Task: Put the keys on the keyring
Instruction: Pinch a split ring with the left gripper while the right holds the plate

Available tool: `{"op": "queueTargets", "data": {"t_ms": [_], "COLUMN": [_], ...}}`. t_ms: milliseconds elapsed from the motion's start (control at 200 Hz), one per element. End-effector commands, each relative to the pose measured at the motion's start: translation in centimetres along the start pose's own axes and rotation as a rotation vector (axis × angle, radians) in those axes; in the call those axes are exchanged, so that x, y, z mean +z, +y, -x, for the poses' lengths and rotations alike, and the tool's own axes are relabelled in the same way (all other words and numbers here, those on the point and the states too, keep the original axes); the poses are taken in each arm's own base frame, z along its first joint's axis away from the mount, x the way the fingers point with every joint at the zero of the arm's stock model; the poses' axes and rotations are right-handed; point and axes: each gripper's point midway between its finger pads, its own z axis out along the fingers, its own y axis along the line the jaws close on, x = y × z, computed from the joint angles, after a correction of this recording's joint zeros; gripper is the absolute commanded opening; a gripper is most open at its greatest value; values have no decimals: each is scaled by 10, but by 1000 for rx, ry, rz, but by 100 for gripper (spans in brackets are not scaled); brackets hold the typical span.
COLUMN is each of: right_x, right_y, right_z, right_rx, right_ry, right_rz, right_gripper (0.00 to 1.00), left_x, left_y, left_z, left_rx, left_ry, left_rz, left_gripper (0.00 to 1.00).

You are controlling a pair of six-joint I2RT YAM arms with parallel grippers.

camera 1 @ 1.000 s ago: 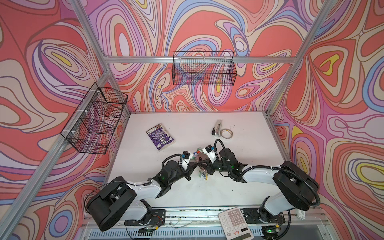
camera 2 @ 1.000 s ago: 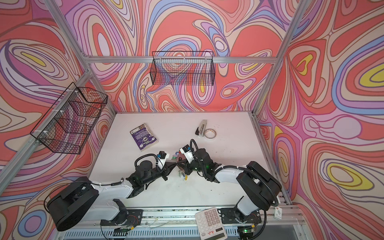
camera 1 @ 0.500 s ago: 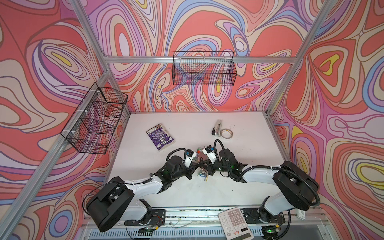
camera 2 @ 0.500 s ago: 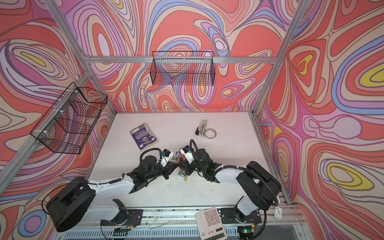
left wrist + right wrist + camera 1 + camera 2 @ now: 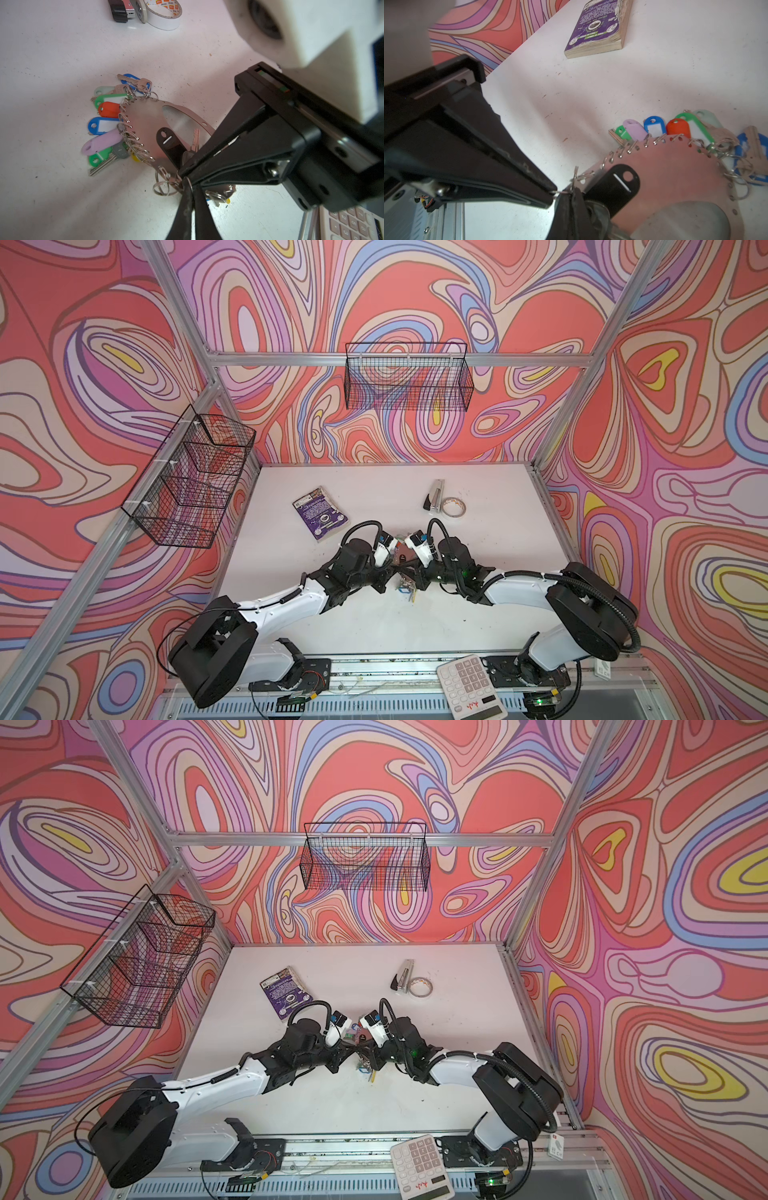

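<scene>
The white desk (image 5: 374, 626) is the biggest thing here. Two arms reach over it, the left arm (image 5: 282, 601) and the right arm (image 5: 519, 589), and meet nose to nose near its middle. Two wire holders hang on the walls, a side basket (image 5: 191, 481) and a back basket (image 5: 409, 381). On the desk lie one purple book (image 5: 320, 514), one roll of tape (image 5: 454, 507) and, touching it, one stapler (image 5: 434, 497); one calculator (image 5: 471, 691) sits at the front rail. The one keyring (image 5: 143, 122), a flat grey plate with an oval opening, lies between the two tools. I judge it stiff, thin and slick on the desk, weighted on one side by its dangling keys, so it is best gripped on bare rim beside the opening. Along its edge the right wrist view shows seven coloured tags: two blue, two green, one red, one lilac, one pale mint. The one black tag (image 5: 169, 142) rests on the plate, and its silver key (image 5: 196, 138) shows at the opening. The pair looks light and rigid but floppy at the joint, so the tag's flat body is the surer hold. Smallest is the split ring (image 5: 574, 174) at the plate's rim: springy, thin and apt to slip. The left tool (image 5: 188, 184) is clenched on its wire, and the right tool (image 5: 572, 191) is clenched on what seems the same ring.
</scene>
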Motion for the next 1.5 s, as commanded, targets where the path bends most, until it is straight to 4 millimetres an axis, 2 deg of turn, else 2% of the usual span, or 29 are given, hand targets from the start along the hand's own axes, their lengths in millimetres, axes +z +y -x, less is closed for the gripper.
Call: {"op": "queueTargets", "data": {"t_ms": [0, 255, 546, 621, 751, 881, 931, 942, 957, 1077, 1302, 1492], "right_x": [1, 1, 0, 0, -5, -15, -23, -25, -27, -47, -71, -73], "right_y": [-2, -1, 0, -3, -6, -7, -8, -8, -8, -9, -16, -16], "right_z": [18, 18, 18, 19, 22, 32, 38, 39, 40, 53, 65, 49], "right_rx": [-34, -35, -33, -22, -5, 39, 55, 58, 64, 105, 169, 230], "right_ry": [-47, -48, -42, -32, -41, -55, -83, -87, -93, -157, -162, -93], "right_rz": [-17, -13, -11, -29, -55, -51, -51, -50, -49, -53, -138, -150], "right_gripper": [0, 0, 0, 0, 24, 35, 39, 39, 40, 46, 45, 42], "left_x": [-3, -1, 0, -3, -9, -12, -14, -12, -11, -14, -24, -32], "left_y": [-14, -13, -10, -11, -8, -6, -9, -5, -5, -8, -15, -23], "left_z": [0, -2, 4, 15, 30, 38, 47, 36, 34, 40, 55, 65], "left_rx": [14, 9, 0, 6, 11, 27, 32, 26, 26, 45, 85, 121], "left_ry": [61, 118, 152, 92, -71, -173, -230, -214, -219, -294, -438, -573], "left_rz": [-57, -50, -17, -19, -6, -3, -18, -14, -17, -39, -73, -100], "left_gripper": [7, 0, 0, 0, 0, 0, 0, 0, 0, 0, 0, 0]}}
